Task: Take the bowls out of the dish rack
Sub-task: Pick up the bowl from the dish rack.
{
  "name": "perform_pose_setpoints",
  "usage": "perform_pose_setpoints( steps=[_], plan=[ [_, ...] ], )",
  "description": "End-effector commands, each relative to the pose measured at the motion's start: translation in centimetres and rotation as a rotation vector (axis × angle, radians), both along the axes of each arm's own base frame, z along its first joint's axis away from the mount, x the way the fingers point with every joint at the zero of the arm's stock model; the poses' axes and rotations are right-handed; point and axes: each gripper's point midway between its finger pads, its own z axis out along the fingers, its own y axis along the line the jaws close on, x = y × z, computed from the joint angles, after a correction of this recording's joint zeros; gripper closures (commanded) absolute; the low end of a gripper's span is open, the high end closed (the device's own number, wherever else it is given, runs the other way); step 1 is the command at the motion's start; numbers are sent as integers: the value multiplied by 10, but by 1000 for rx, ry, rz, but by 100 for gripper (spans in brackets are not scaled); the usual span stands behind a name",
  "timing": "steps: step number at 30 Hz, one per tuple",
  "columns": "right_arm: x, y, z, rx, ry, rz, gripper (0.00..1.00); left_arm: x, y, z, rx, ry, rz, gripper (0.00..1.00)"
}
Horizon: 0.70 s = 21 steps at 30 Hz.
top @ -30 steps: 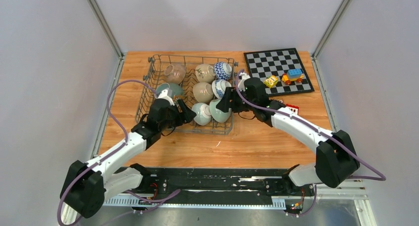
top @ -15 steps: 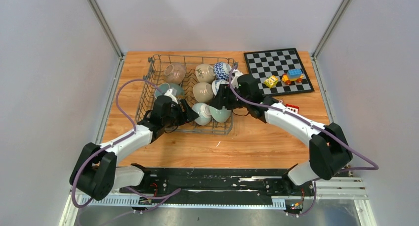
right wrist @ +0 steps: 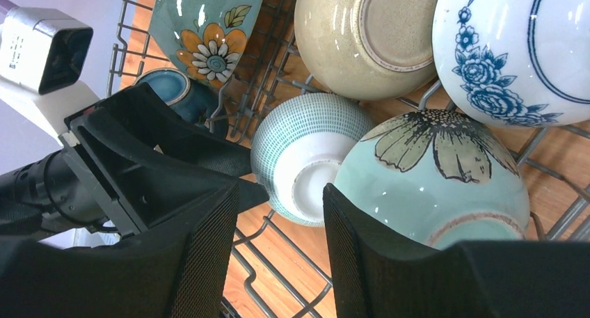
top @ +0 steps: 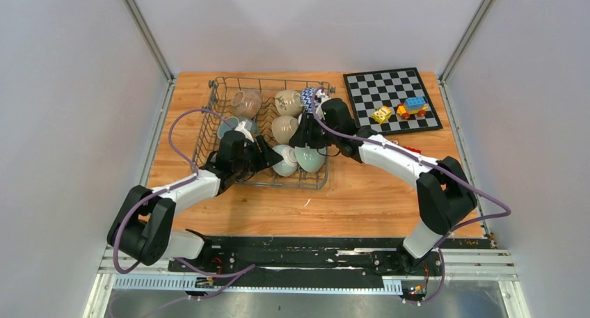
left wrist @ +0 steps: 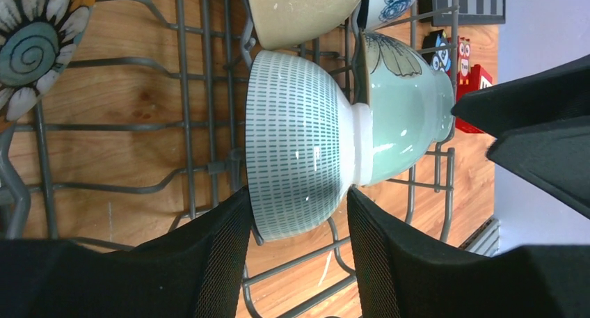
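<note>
My left gripper (left wrist: 299, 255) is spread on either side of the striped bowl (left wrist: 299, 144) at the rack's (top: 271, 79) near edge. I cannot tell if the pads press it. My right gripper (right wrist: 278, 262) is also spread and empty, at the rim of the green bowl (right wrist: 431, 172) beside it. All the bowls are in the rack, so I judge this the first grasp. Next, each gripper must close firmly, then lift clear of the tines.
</note>
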Motion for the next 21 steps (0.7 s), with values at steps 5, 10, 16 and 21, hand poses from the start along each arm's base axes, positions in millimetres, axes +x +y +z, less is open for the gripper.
perform_pose_setpoints(
  steps=[5,10,16,21],
  plan=[
    [-2,12,-10,-8,53,3,50,8,-12,12,-83,-41,-28,50],
    [-5,15,-18,-11,76,15,51,8,-17,17,-113,-57,-45,55],
    [-6,14,-24,-18,91,14,52,7,-19,24,-130,-78,-59,58],
    [-7,15,-28,-18,103,16,53,6,-21,25,-147,-82,-70,60]
  ],
)
